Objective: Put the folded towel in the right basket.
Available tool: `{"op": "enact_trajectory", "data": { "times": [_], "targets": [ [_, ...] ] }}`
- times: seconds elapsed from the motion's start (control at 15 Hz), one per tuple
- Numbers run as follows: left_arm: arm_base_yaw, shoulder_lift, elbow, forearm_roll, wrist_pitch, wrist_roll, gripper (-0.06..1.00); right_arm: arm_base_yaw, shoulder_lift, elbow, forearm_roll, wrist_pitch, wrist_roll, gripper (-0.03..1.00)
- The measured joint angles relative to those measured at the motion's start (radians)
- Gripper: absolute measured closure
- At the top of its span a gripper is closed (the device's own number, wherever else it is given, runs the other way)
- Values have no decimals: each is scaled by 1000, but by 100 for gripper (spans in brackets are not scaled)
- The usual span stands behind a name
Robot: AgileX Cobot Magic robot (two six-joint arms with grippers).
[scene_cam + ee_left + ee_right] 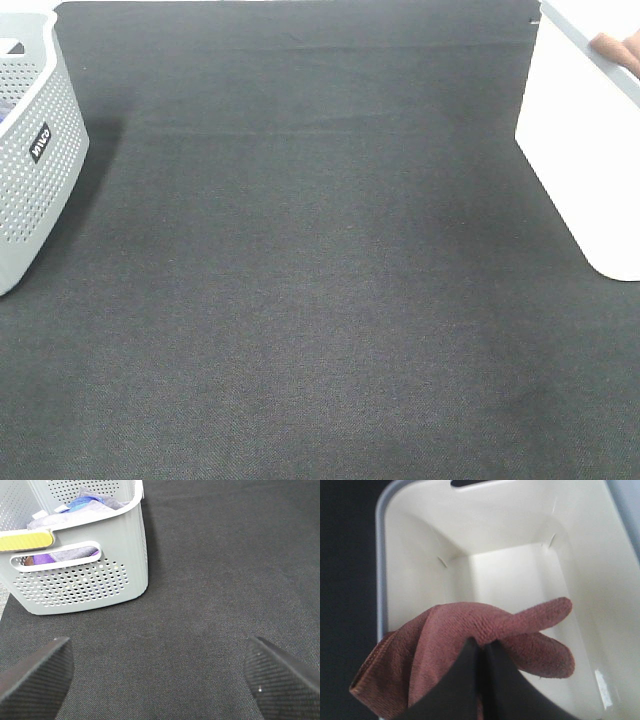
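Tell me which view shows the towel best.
Right wrist: the towel fills the foreground, pinched in the shut right pincer above the white basket. Exterior high catches only a reddish sliver at that basket's rim; left wrist shows none of it.

Dark charcoal woven cloth (320, 320) lay flat, filling nearly the whole frame. A faint crease (300, 132) crossed its upper part. Soft, even light left a shadow (100, 170) beside the grey basket (35, 150) at the left edge.
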Motion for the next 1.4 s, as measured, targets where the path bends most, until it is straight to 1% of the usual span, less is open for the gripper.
{"op": "enact_trajectory", "data": {
  "times": [0.2,0.27,0.33,0.4,0.47,0.53,0.6,0.67,0.8,1.13,1.33,1.4],
  "targets": [
    [0,0,0,0,0,0,7,0,104,0,-28,0,16,97],
    [0,0,0,0,0,0,7,0,124,0,-33,5,20,95],
    [0,0,0,0,0,0,7,0,137,0,-34,7,24,88],
    [0,0,0,0,0,0,7,0,143,0,-27,11,30,77],
    [0,0,0,0,0,0,7,0,144,0,-7,22,35,51],
    [0,0,0,0,0,0,7,1,144,-2,-1,27,35,32],
    [0,0,0,0,0,0,7,3,144,-5,3,40,35,20],
    [0,0,0,0,0,0,7,14,144,-14,1,64,35,15],
    [0,0,0,0,0,0,7,58,123,-16,-9,94,26,11],
    [0,0,0,0,0,0,7,219,-10,-13,-27,107,17,11],
    [0,0,0,0,0,0,7,244,-68,21,-33,107,17,10],
    [0,0,0,0,0,0,7,246,-110,60,-33,108,17,10]
  ]
}}
